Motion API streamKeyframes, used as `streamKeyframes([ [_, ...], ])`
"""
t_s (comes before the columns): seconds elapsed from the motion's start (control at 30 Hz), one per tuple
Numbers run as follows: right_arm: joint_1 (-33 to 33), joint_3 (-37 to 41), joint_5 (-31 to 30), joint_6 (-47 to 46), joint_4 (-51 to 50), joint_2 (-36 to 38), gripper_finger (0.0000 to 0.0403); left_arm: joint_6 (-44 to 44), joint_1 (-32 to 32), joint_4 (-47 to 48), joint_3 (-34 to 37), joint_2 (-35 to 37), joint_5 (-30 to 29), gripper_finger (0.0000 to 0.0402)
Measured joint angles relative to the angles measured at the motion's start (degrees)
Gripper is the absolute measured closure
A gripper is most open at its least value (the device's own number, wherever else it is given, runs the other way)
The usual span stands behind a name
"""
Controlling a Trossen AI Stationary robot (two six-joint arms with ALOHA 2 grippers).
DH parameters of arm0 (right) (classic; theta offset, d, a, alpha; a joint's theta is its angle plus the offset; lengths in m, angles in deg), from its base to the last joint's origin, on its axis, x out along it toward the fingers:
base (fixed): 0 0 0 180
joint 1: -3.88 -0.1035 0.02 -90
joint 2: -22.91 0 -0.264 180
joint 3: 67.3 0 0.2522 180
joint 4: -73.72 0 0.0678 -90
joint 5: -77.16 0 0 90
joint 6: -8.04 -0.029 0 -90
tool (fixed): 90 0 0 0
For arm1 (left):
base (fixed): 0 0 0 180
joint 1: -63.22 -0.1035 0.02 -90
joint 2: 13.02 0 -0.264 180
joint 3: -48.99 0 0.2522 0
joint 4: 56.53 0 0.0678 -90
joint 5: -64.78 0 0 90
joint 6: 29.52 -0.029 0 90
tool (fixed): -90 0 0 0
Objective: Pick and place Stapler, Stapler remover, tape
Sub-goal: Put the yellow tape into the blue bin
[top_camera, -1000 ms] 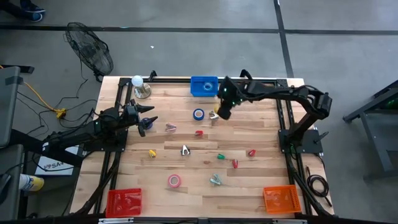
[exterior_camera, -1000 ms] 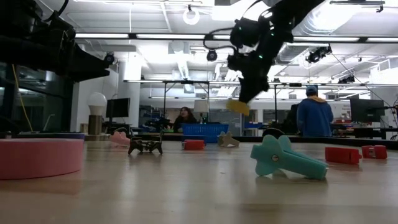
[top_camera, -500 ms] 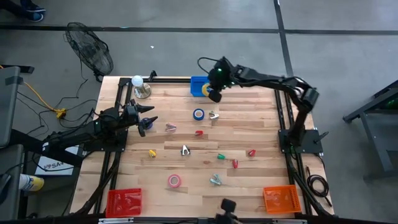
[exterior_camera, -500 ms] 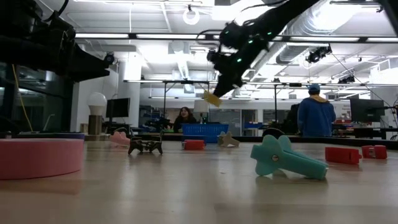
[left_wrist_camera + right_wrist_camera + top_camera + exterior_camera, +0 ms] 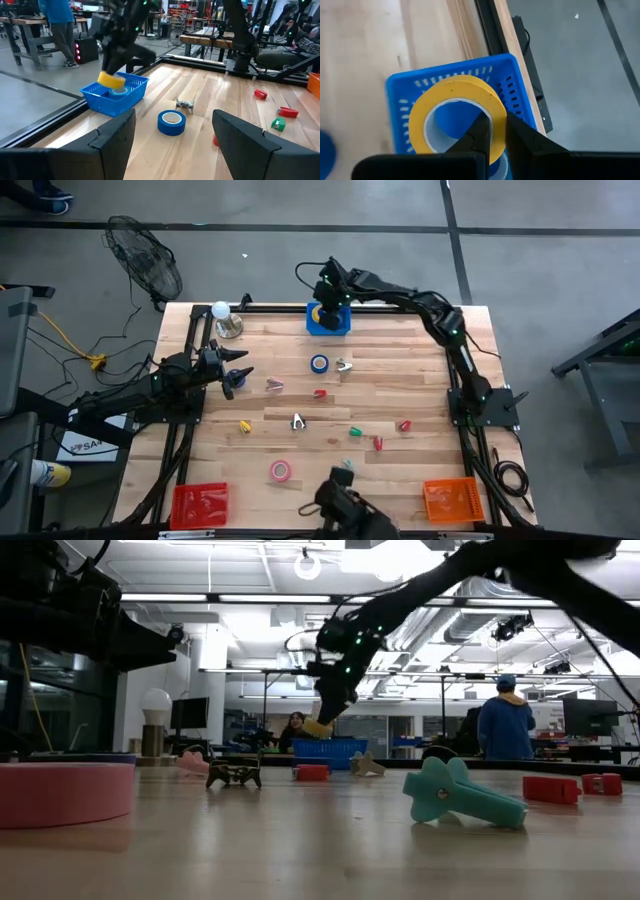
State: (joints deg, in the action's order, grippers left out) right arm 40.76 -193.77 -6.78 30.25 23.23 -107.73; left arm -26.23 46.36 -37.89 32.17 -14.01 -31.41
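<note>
- While the right gripper [image 5: 492, 131] hangs above the blue slotted plastic basket [image 5: 512, 82], clenched on the yellow tape ring [image 5: 451, 95], centre it, lower, then release.
- Left gripper [image 5: 172, 132] waits agape at the table's left edge.

The blue perforated plastic basket [image 5: 328, 319] sits at the far edge of the wooden table [image 5: 420, 460]; the yellow ring-shaped tape roll [image 5: 456, 114] hangs over it in the right gripper [image 5: 492, 131]. A blue tape roll [image 5: 319, 363] lies nearer, a pinkish-red roll [image 5: 280, 471] nearest. The left gripper [image 5: 236, 366] waits at the table's left
</note>
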Motion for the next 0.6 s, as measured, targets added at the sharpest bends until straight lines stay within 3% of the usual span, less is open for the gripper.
streamKeyframes([
  [0.17,0.29,-2.1,1.96,0.38,-0.38,-3.48,0.0377,0.0,0.0,0.0,0.01,0.01,-0.01,0.014],
  [0.6,0.36,-1.21,6.15,0.86,2.36,-4.34,0.0377,-0.02,0.01,0.0,0.01,-0.01,-0.07,0.014],
])
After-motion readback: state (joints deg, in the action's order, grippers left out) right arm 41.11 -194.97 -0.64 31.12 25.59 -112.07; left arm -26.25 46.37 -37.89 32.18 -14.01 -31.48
